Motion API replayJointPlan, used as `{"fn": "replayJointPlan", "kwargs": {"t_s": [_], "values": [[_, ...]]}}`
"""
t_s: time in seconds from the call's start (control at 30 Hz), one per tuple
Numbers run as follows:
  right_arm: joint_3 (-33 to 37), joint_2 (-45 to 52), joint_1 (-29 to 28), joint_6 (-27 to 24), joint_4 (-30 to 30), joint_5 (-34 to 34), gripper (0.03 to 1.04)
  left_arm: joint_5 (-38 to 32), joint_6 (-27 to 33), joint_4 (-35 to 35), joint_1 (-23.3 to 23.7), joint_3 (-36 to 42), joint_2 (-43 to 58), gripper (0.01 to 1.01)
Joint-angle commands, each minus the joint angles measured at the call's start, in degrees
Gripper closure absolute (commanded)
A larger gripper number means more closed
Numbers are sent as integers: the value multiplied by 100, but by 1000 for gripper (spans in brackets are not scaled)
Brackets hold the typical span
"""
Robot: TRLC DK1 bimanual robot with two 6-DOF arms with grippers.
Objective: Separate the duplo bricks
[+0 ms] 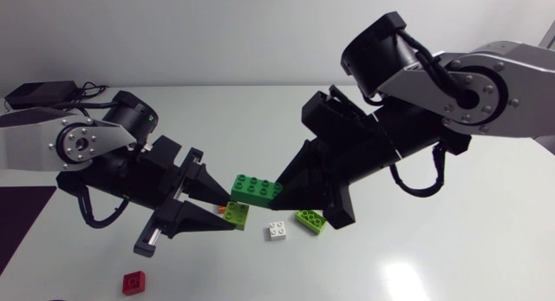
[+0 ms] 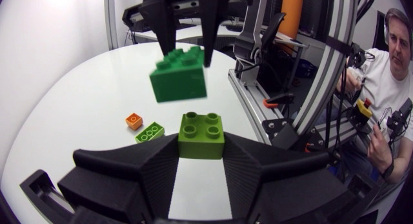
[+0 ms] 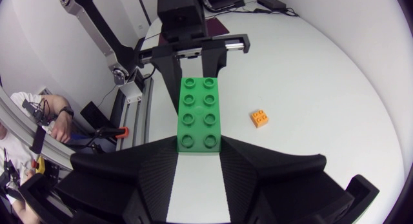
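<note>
Nearest the front edge of the table (image 1: 434,266), at about 7 o'clock from the two grippers, a red brick (image 1: 133,283) lies alone, well apart from the rest. Farther in, a white brick (image 1: 277,231) sits at roughly 5 o'clock of the grippers' meeting point, and a lime brick (image 1: 310,219) lies tilted just beside it at 2 o'clock, under the right arm's fingers.

Above these, the left gripper (image 2: 201,150) comes in from 9 o'clock. Its fingers stand a brick's width apart, one pressed to each side of a light green brick (image 2: 202,135) with four studs, which it holds clear of the table, studs up. An orange brick (image 3: 259,118) rests on the table below, showing in the head view only as a sliver at 9 o'clock of the light green brick.

Beyond, the right gripper (image 3: 199,150) reaches in from 3 o'clock. Its fingers are parted as far as the narrow width of a dark green brick (image 3: 199,114) with eight studs and clamp one end of it from both sides. From the left wrist, this brick hangs in the air just past the light green one, with a gap between them.

Farthest off, at 10 o'clock, a black box (image 1: 35,94) with a cable lies by the table's back edge.
</note>
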Motion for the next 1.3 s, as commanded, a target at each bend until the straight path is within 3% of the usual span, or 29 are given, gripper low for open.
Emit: {"fn": "replayJointPlan", "kwargs": {"t_s": [0.0,0.1,0.4,0.83,0.97,1.13,1.27], "values": [[42,36,-180,166,9,-95,813,-96,104,140,-30,-261,57,872],[-55,-87,-259,149,44,2,813,-228,51,334,-21,-305,233,872],[-415,-570,-497,43,88,257,813,-1089,-380,1960,-135,-762,1569,870],[-828,-931,-567,-71,185,388,813,-1924,-573,3102,-214,-1061,2456,864],[-881,-1010,-585,-106,185,424,813,-2003,-599,3234,-232,-1149,2448,741],[-916,-1063,-769,-177,185,441,813,-2038,-617,3199,-135,-1236,2149,367],[-995,-1036,-1085,-247,343,459,813,-2047,-643,3067,-56,-1272,1841,162]]}}
